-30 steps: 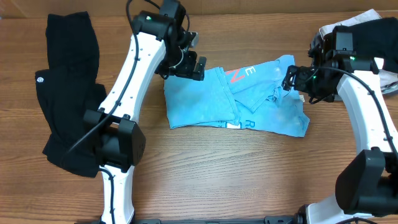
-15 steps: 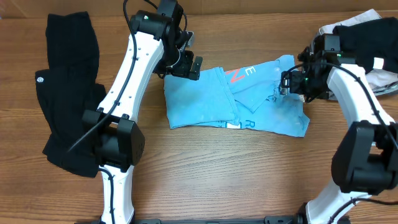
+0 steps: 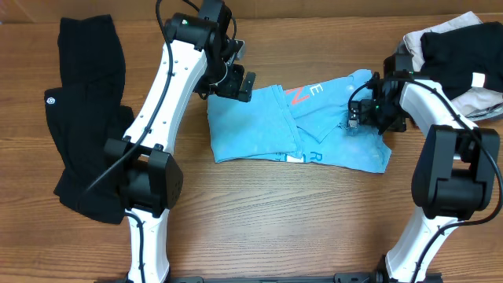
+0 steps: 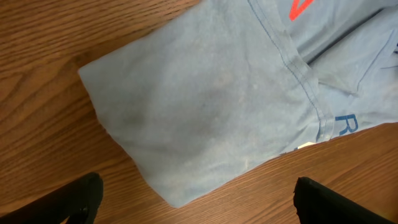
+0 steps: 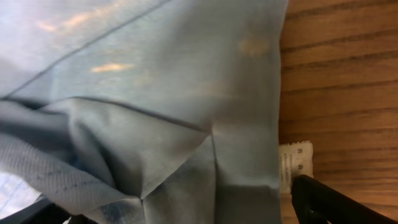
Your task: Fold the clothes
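The light blue T-shirt [image 3: 267,126] lies partly folded at the table's middle, with red and white lettering showing. My left gripper [image 3: 236,82] hovers open over its back left corner. In the left wrist view the shirt's folded corner [image 4: 205,112] lies between the wide-apart fingers [image 4: 199,202]. My right gripper [image 3: 358,115] is low over the shirt's rumpled right part. In the right wrist view its fingers [image 5: 186,211] are spread open across creased blue fabric [image 5: 168,93], beside a white label [image 5: 295,163]. The long black garment [image 3: 86,118] with the white round logo [image 3: 50,100] lies at the far left.
A pile of black and pale garments [image 3: 456,51] sits at the back right corner, close behind the right arm. The left arm's base stands at the front left, beside the black garment. Bare wood table [image 3: 314,220] lies in front of the shirt.
My right gripper has moved left from the shirt's right edge and now sits over its rumpled right part. The left gripper shifted slightly and then held still.
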`<act>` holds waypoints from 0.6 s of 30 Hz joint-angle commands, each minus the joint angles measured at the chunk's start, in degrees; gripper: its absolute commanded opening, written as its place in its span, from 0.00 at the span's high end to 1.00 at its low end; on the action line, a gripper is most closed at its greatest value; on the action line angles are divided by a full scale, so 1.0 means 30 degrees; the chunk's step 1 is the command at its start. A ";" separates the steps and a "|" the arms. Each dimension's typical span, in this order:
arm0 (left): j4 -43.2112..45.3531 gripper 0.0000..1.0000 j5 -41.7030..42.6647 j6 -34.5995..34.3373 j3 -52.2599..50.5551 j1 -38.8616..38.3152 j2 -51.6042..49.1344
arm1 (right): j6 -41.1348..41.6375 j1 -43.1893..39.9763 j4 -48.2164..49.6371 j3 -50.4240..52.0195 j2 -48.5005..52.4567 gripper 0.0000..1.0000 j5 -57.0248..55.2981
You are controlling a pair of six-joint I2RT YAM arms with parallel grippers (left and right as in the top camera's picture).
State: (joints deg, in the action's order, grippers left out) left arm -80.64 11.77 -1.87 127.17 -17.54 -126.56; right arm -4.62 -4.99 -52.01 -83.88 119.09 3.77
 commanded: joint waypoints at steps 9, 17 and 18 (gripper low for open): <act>-0.0095 0.00 -0.0117 0.0517 0.0393 -0.0022 0.0226 | 0.3133 -0.0080 0.0153 0.1224 0.0495 0.11 0.0874; -0.0189 0.00 -0.1078 0.0627 0.0393 0.0007 0.0226 | 0.3534 -0.0087 0.0262 0.2076 0.0488 0.74 0.3060; -0.0211 0.00 -0.1443 0.0619 0.0393 0.0036 0.0226 | 0.3614 -0.0117 0.0299 0.2062 0.0488 0.79 0.3075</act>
State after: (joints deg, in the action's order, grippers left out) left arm -81.08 10.90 -1.23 127.17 -17.54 -126.56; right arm 4.29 -5.32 -50.94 -80.31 118.21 10.11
